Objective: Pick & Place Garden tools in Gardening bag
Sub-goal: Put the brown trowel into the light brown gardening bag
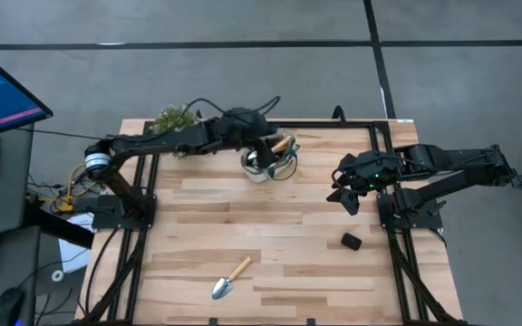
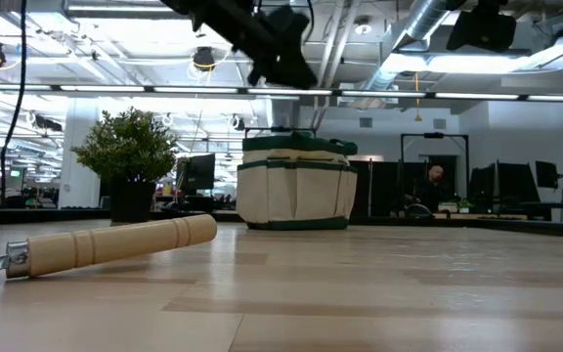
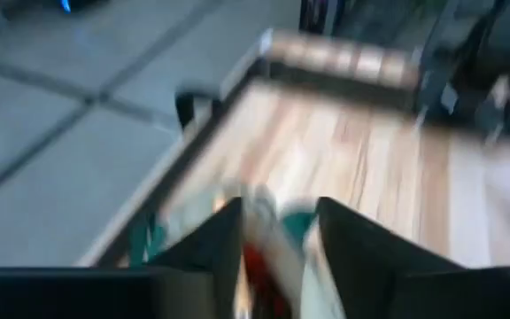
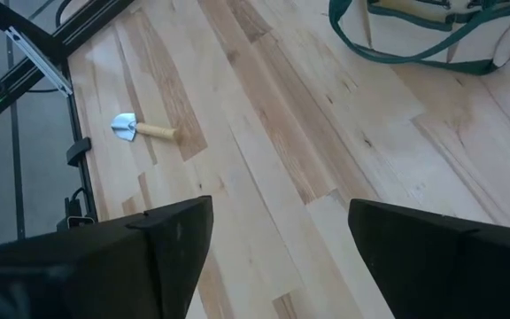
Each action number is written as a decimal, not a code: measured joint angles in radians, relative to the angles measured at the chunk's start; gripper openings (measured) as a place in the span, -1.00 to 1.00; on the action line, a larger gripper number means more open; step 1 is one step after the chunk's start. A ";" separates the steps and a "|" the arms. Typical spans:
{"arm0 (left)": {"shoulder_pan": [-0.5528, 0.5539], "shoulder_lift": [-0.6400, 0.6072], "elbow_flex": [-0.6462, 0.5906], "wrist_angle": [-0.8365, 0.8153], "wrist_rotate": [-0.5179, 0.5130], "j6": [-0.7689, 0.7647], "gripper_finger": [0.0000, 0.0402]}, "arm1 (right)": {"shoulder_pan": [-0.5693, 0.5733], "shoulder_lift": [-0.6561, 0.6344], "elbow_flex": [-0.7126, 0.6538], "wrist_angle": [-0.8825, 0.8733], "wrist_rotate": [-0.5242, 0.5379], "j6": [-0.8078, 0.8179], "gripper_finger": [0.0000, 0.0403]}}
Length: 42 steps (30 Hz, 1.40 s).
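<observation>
Gardening bag [image 1: 268, 161] sits at the counter's [image 1: 297, 244] far edge; your left gripper [image 1: 263, 149] hangs over it, jaws apart. Lift straight up, then fetch the trowel [image 1: 229, 278] near the front. Right gripper [image 1: 344, 195] waits, spread.

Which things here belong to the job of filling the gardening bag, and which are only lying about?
Belong to the job:
- gardening bag, under the left claw
- wooden-handled tool sticking out of the bag
- trowel lying on the table near the front edge

Just lying about:
- bushy green plant at the back edge
- small black lump near the right claw
</observation>
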 joint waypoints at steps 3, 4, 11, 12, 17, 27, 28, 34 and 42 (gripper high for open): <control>0.015 -0.007 0.001 0.047 -0.001 0.007 -0.68 | 0.000 0.000 0.000 0.000 0.000 -0.002 0.27; 0.025 -0.002 -0.001 0.043 -0.002 0.006 -0.83 | 0.000 0.000 0.000 0.000 0.000 -0.002 0.27; 0.068 0.094 -0.020 0.043 0.076 -0.006 -0.98 | 0.000 0.000 0.000 0.000 0.000 -0.002 0.27; 0.068 0.108 -0.020 0.049 0.086 -0.006 -0.98 | 0.000 0.000 0.000 0.000 0.000 0.002 0.27; 0.067 0.165 -0.020 0.065 0.117 -0.008 -0.99 | 0.001 0.000 0.000 0.000 0.000 0.002 0.27; 0.070 0.254 -0.020 0.067 0.111 -0.009 -0.99 | 0.001 0.000 0.000 0.000 0.000 0.005 0.27; 0.070 0.263 -0.020 0.067 0.103 -0.010 -0.99 | 0.001 0.000 0.000 0.000 0.000 0.005 0.27; 0.072 0.293 -0.019 0.058 0.103 -0.056 -0.99 | 0.001 0.000 0.000 0.000 0.000 0.005 0.27; 0.066 0.112 -0.019 0.051 0.097 -0.061 -0.98 | 0.001 0.000 0.000 -0.001 0.000 -0.002 0.27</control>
